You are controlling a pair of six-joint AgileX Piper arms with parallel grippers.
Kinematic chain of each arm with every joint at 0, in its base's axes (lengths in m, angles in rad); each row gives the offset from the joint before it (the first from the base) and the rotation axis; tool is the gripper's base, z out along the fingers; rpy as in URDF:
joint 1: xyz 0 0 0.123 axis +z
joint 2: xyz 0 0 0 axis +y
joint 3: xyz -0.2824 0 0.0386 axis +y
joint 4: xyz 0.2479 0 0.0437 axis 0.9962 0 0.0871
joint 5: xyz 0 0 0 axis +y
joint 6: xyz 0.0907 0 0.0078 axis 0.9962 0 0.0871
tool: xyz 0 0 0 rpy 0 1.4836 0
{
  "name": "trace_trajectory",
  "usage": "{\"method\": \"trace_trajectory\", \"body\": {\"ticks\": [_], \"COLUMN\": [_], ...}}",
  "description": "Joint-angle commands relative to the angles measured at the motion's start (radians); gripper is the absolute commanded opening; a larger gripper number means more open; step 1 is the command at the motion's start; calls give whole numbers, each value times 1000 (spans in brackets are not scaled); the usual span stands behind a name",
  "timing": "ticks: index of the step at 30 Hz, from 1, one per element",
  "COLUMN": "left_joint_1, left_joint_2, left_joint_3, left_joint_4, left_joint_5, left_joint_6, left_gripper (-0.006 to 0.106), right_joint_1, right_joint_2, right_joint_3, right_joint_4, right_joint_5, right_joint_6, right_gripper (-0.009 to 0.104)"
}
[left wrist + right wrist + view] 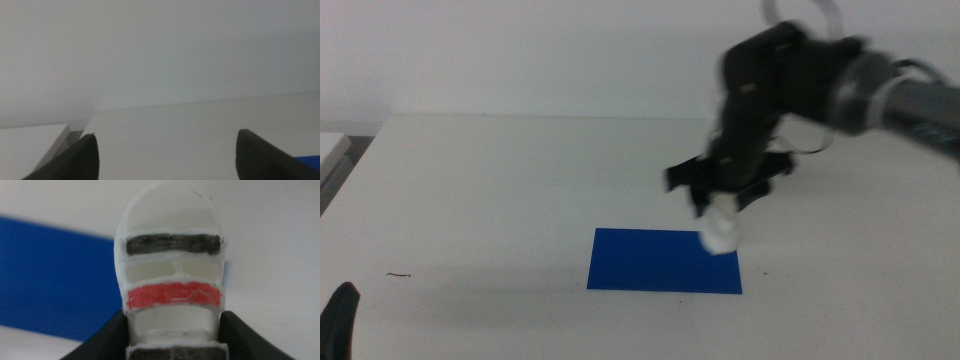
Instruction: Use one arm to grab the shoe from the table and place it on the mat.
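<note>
A: Status, big stuff first?

B: White table (pixel 500 190), mostly bare. Blue mat (pixel 650 265) lies flat toward the near side, about centre. Right arm (pixel 820 85) reaches in from the right and bends down over the mat's far right corner. The image is motion-blurred, so don't trust the fine detail.

A: Shoe?

B: Off the table. The right gripper (pixel 725 205) has the shoe (pixel 720 230) clamped, hanging toe-down below it. In the middle view it overlaps the mat's far right corner. Can't tell if it's touching the mat or just above it.

A: Grip okay?

B: The wrist view shows the jaws pressed against both sides of the shoe (pixel 172 280) near the heel end. Dark strap, red strap and a second dark strap are all visible, with the toe pointing away from the gripper (pixel 172 335). Behind it the mat (pixel 50 285) is on one side and white table on the other, so my read is that it's over the mat's edge, not the middle.

A: Left arm?

B: Parked. Only its gripper (pixel 340 318) shows, at the near left edge. Its wrist view has the jaws apart with nothing between them (pixel 165 160).

A: Progress?

B: Grab and lift are done. What's left is to shift further over the mat, lower, release and back off. I'd call it past halfway.
</note>
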Motion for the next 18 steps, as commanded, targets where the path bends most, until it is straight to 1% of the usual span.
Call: {"method": "trace_trajectory", "body": {"ticks": [1,4,8,11,13,16,18], "left_joint_1": [3,3,3,3,3,3,3], "left_joint_2": [5,5,5,5,5,5,5], "left_joint_3": [0,0,0,0,0,0,0], "left_joint_4": [-2,-2,-2,-2,-2,-2,-2], "left_joint_5": [-6,-6,-6,-6,-6,-6,-6], "left_joint_6": [-2,-2,-2,-2,-2,-2,-2], "left_gripper": [94,94,94,94,94,94,94], "right_joint_1": [54,99,130,140,144,147,150], "right_joint_2": [60,117,140,142,142,142,142], "right_joint_3": [-65,-121,-125,-125,-125,-123,-118], "right_joint_4": [-5,-1,-3,-19,-28,-25,-21], "right_joint_5": [54,99,101,100,65,38,38], "right_joint_6": [47,49,56,-31,-211,-607,-786], "right_gripper": [-1,-1,-1,-1,-1,-1,-1]}}
